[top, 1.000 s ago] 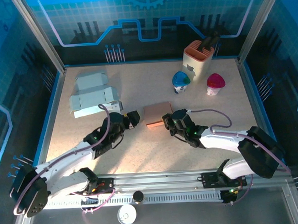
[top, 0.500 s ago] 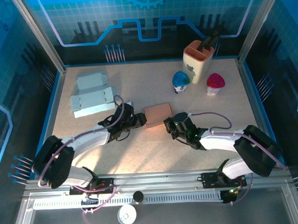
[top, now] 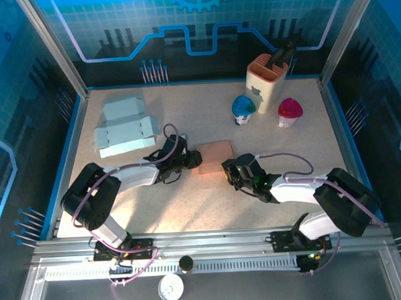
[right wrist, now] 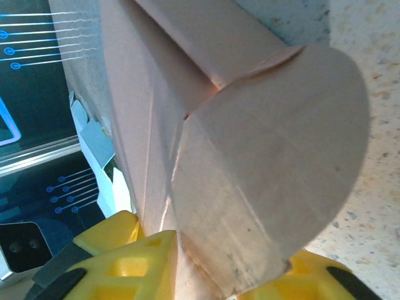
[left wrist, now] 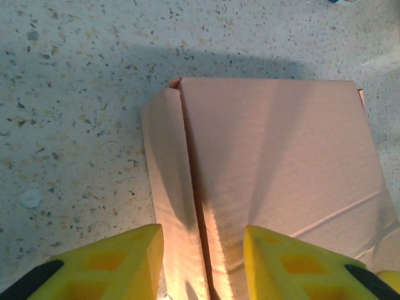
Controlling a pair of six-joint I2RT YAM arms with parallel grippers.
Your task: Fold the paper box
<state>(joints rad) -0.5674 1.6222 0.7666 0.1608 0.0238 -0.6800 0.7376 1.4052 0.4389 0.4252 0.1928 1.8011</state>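
Top external view: paper box (top: 215, 154) stood partly folded up on the table (top: 190, 204), salmon face up, nearer the arms than the beige holder (top: 267, 78) and off to its left. Outline was nearly square. The slightly longer side ran left to right, skewed a little so that the right end sat closer to the holder. Left gripper (top: 192, 162) met the box at the end farthest from the holder. Right gripper (top: 228, 169) was at the box's near corner, on the holder's side. Left wrist view: a narrow flap (left wrist: 165, 181) was folded over along that far end, its crease running across the box's long axis. The yellow jaws stood parted astride the crease, one by the flap's outer edge and one over the main panel, clamping nothing. Right wrist view: a rounded flap (right wrist: 269, 156) stuck out from the box's end and lay between the jaws, which stood apart. I could not tell whether either pad pressed it. Blue-topped cup (top: 243, 109) and pink-topped cup (top: 289, 112) stood just on the near side of the holder. Pale blue cartons (top: 124, 130) lay flat, well to the holder's left.
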